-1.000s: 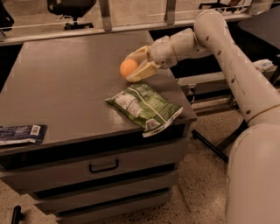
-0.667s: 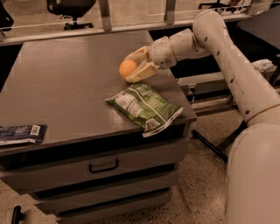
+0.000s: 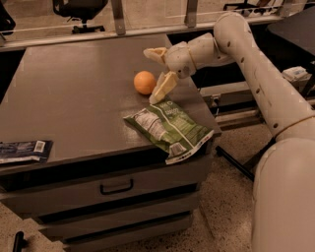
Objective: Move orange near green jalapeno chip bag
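The orange [image 3: 144, 82] rests on the grey cabinet top [image 3: 74, 93], a short way behind the green jalapeno chip bag [image 3: 169, 129], which lies crinkled at the front right corner with its white sealed edge hanging over the rim. My gripper [image 3: 155, 74] is just right of the orange, open, its two pale fingers spread wide apart: one finger [image 3: 155, 53] points up and back, the other [image 3: 163, 87] reaches down toward the top beside the orange. The fruit is free of the fingers.
A flat dark-blue packet with a white label [image 3: 23, 150] lies at the front left edge. The cabinet has drawers with a handle [image 3: 116, 187] below. An office chair [image 3: 78, 11] and metal posts stand behind. My arm [image 3: 256, 78] reaches in from the right.
The gripper has opened and let go of the orange, which now sits on the cabinet top. The fingers have spread apart in place.
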